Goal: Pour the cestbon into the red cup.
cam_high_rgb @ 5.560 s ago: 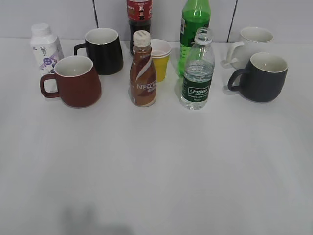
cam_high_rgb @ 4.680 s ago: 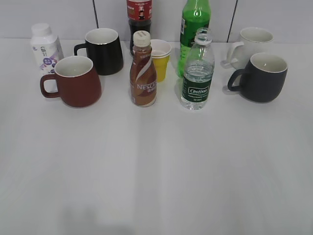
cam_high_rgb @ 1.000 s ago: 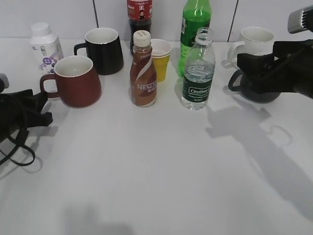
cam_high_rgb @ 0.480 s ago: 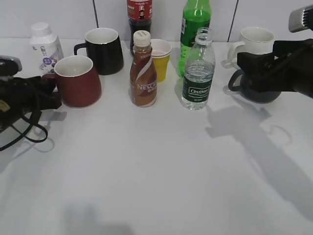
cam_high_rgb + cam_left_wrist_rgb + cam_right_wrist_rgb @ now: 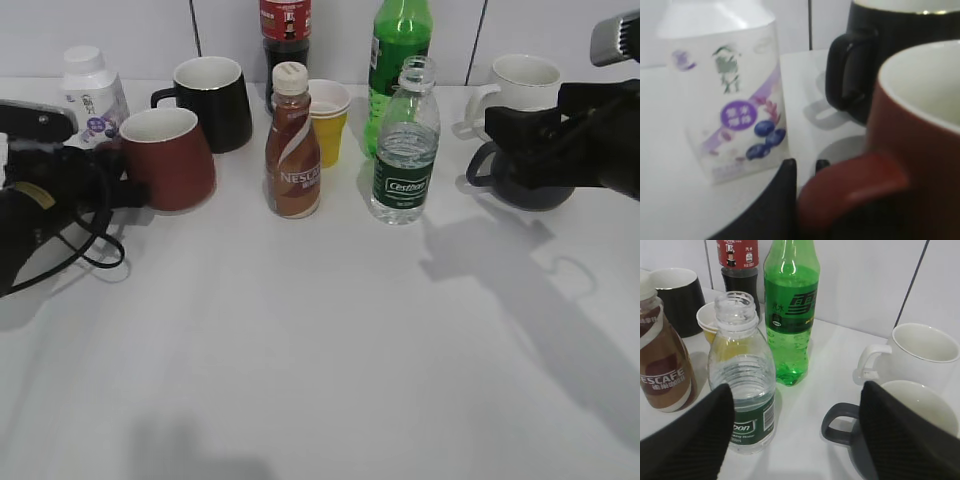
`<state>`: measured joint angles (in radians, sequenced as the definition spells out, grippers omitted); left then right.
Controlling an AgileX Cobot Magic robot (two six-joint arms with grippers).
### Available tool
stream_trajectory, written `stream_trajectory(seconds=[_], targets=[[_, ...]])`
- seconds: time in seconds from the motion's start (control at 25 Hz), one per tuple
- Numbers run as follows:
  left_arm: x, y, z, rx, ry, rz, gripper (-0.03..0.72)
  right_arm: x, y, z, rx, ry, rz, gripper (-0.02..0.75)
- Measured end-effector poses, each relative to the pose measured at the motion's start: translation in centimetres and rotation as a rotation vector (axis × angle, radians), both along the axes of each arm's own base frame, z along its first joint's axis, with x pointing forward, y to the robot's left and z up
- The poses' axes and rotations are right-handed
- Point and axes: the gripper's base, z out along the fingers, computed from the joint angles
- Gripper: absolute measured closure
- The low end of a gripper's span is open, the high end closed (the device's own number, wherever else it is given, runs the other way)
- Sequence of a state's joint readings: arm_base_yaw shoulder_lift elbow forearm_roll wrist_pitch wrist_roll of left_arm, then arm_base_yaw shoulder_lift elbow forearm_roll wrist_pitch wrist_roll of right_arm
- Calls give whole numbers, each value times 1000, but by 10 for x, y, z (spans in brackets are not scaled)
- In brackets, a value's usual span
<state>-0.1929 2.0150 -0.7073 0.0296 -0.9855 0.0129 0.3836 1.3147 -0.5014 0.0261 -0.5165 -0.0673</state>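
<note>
looking at your left gripper (image 5: 125, 190): it's at the loop handle of the squat dark red ceramic mug (image 5: 170, 158), and the mug is tilted with its rim leaning toward the gripper. in the left wrist view the fingers (image 5: 782, 192) sit around the handle, but you can't tell if they're clenched on it. white yogurt bottle with blueberry print (image 5: 725, 95) and black mug (image 5: 895, 55) stand just behind. your right gripper (image 5: 795, 432) has its jaws spread wide, hovering off to the right of the small clear capless water bottle with the dark green label (image 5: 404, 145), not touching it. that bottle stands upright, part full, between the brown nescafe bottle (image 5: 292, 145) and the dark grey mug (image 5: 890, 430), in front of the tall green soda bottle (image 5: 791, 310).
</note>
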Motion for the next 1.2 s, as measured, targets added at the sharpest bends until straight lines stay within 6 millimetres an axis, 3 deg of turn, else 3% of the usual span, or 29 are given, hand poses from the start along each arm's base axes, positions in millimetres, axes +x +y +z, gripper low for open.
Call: stream_trajectory(seconds=[0.2,0.4,0.56,0.84,1.2], targets=[[6,-3,0,10,-10,-28,613,1,1,-3,-2,13,-1,150],[-3,-2,4,13,-10,-35,613,11,9,-26,21,64,39,150],[-18,0,23,13,-40,-41,616,22,23,-50,23,77,135,150],[-40,5,64,-2,-133,-40,618,52,38,-92,35,133,154,150],[-67,10,83,3,-138,-41,621,90,55,-96,67,83,171,150]])
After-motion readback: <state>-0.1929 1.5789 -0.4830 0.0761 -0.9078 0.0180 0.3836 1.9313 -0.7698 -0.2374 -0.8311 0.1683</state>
